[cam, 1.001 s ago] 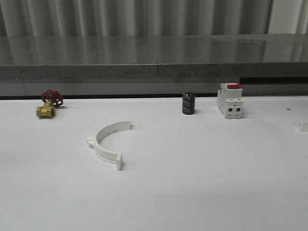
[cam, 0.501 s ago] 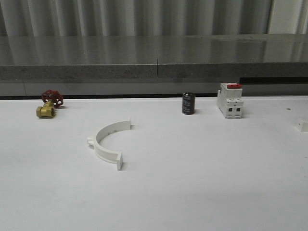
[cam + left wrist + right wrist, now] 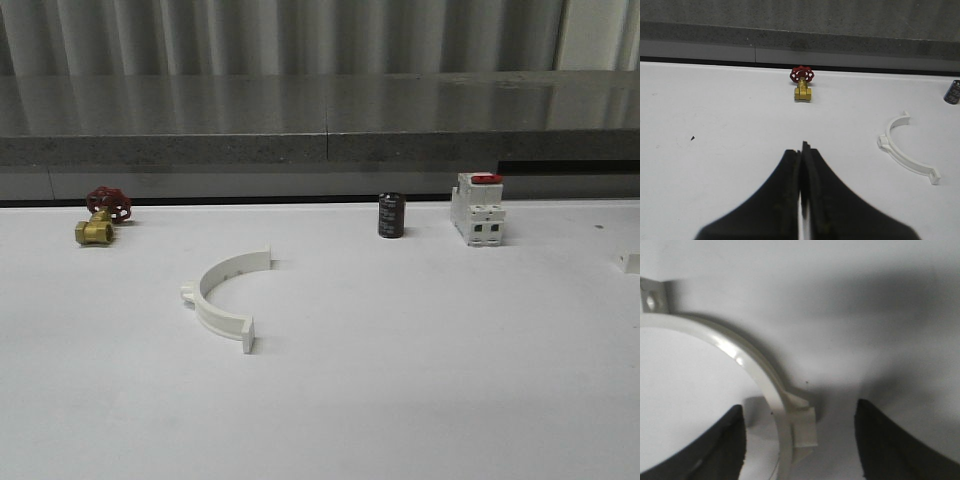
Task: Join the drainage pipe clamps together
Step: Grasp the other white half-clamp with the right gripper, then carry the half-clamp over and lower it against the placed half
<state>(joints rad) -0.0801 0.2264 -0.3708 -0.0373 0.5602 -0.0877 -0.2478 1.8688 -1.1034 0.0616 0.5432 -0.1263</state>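
- While you look forward over the white table (image 3: 400,380), you see one drainage pipe clamp half (image 3: 226,296) lying flat, left of the middle, its open side facing right and its two end tabs apart from everything else.
- You can find the same clamp half in the left wrist view, off to one side of the left gripper (image 3: 801,165) and well apart from it.
- Your left gripper has its two dark fingers (image 3: 785,195) pressed together, with only a thin seam between them and nothing between the pads; it hangs over bare table.
- Your right gripper (image 3: 800,440) stands wide open: you see one dark finger (image 3: 720,450) on each side of the second clamp half (image 3: 755,370), which lies on the table between them.
- You can see that this second clamp half curves from a flat tab with a hole at one end down to a small block-like lug on its outer side, and the lug sits between the fingers, nearer the one on the arc's inner side. Whether either finger touches the plastic you cannot tell; a gap shows on both sides.
- At the far left of the table you have a brass valve with a red handwheel (image 3: 103,215).
- Farther right along the back edge stands a small dark cylinder (image 3: 391,215), and just beside it to the right a white breaker with a red switch (image 3: 477,208).
- At the right edge of the front view a small white piece (image 3: 630,262) pokes into sight; you cannot tell from there what it is.
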